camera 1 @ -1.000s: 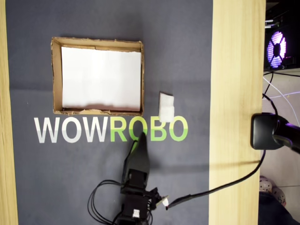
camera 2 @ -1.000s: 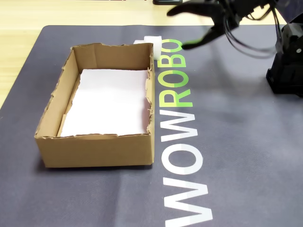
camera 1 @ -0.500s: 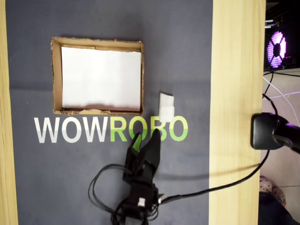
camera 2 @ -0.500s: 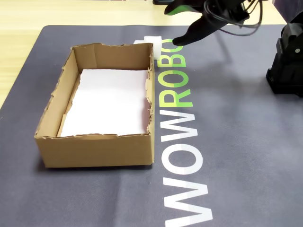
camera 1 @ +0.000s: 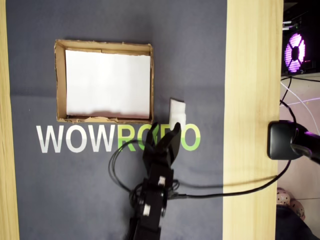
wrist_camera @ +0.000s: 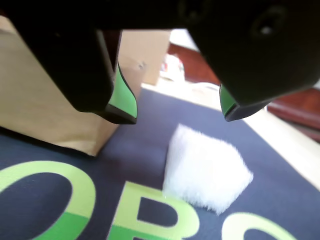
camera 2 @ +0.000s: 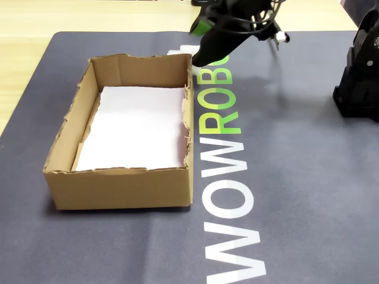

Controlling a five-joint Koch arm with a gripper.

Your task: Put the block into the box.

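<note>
The small white foam block [wrist_camera: 205, 170] lies on the dark mat, just ahead of and below my open gripper [wrist_camera: 176, 116], whose black jaws with green pads stand wide apart and empty. In the overhead view the block [camera 1: 177, 112] sits just right of the cardboard box [camera 1: 60, 82], and the gripper [camera 1: 165, 128] is right below it, jaws spread. The box's brown wall [wrist_camera: 40, 110] fills the left of the wrist view. In the fixed view the box [camera 2: 118, 186], lined with white paper, is in front; the gripper [camera 2: 199, 44] hovers behind its far right corner, mostly hiding the block [camera 2: 179, 51].
The dark mat [camera 1: 75, 190] carries WOWROBO lettering. A light wooden table strip [camera 1: 250, 100] runs along the right in the overhead view. A black device [camera 1: 285, 140] with a cable [camera 1: 225, 192] sits there. A black stand [camera 2: 361, 77] is at the right of the fixed view.
</note>
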